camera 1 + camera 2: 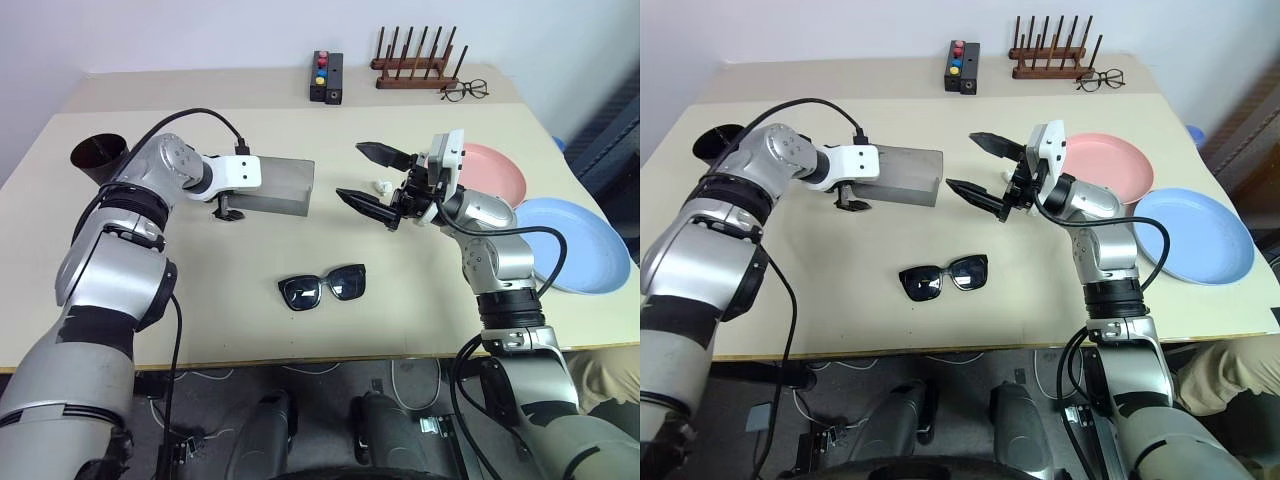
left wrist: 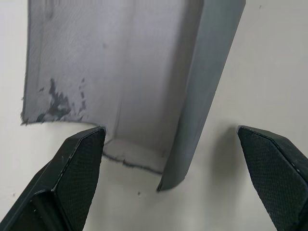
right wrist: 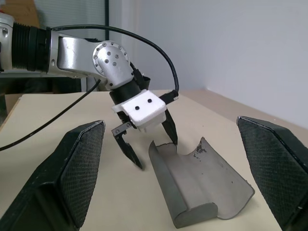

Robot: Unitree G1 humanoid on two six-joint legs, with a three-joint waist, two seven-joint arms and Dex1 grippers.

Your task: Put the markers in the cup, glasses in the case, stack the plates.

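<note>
The grey case (image 1: 275, 187) lies open on the table, left of centre. My left gripper (image 1: 228, 208) hangs open over the case's left end, and the left wrist view has the end of one case wall (image 2: 192, 96) between its fingers (image 2: 77, 163). My right gripper (image 1: 352, 172) is open in the air just right of the case, pointing left at it. The black glasses (image 1: 322, 287) lie nearer the front edge. The black cup (image 1: 98, 157) stands at the far left. The pink plate (image 1: 495, 170) and blue plate (image 1: 580, 240) lie side by side at the right. The markers are out of view.
A black box with coloured buttons (image 1: 326, 75), a wooden rack (image 1: 415, 65) and thin clear eyeglasses (image 1: 465, 91) sit at the back. A small white scrap (image 1: 381, 186) lies under my right gripper. The blue plate reaches the table's right edge.
</note>
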